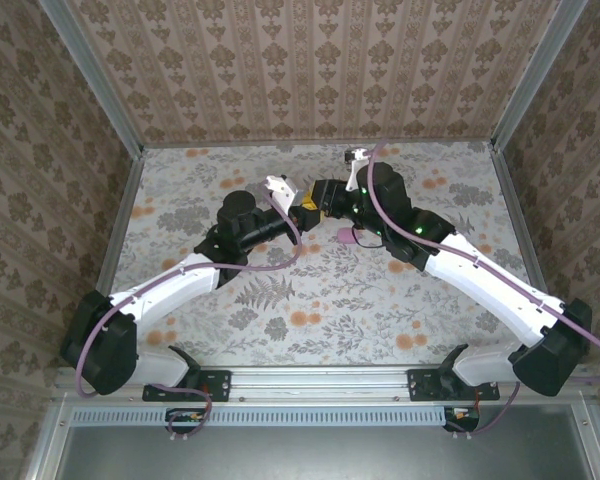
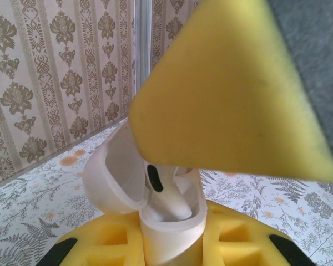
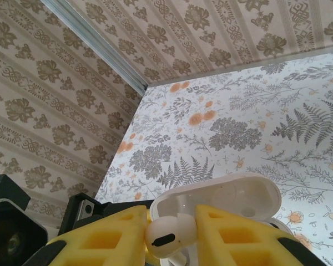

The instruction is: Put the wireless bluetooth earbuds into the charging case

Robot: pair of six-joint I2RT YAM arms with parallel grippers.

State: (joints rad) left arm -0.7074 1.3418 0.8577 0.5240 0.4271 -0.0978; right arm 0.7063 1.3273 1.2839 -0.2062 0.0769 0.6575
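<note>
My left gripper (image 2: 172,244) is shut on the white charging case (image 2: 169,235), which stands upright between its yellow fingers with the lid (image 2: 108,177) swung open to the left. One white earbud (image 2: 167,197) sits stem-down in the case with its head above the rim. My right gripper (image 3: 169,233) is shut on that earbud (image 3: 167,237), pinching its head, and the open lid (image 3: 233,194) lies just behind it. One right finger (image 2: 227,88) looms over the case. In the top view the left gripper (image 1: 302,212) and right gripper (image 1: 325,200) meet at mid-table.
A small pink block (image 1: 347,237) lies on the floral tabletop (image 1: 280,300) just below the right gripper. Patterned walls (image 1: 310,70) with metal corner posts enclose the back and sides. The left arm's black wrist (image 3: 5,233) sits close at the lower left of the right wrist view.
</note>
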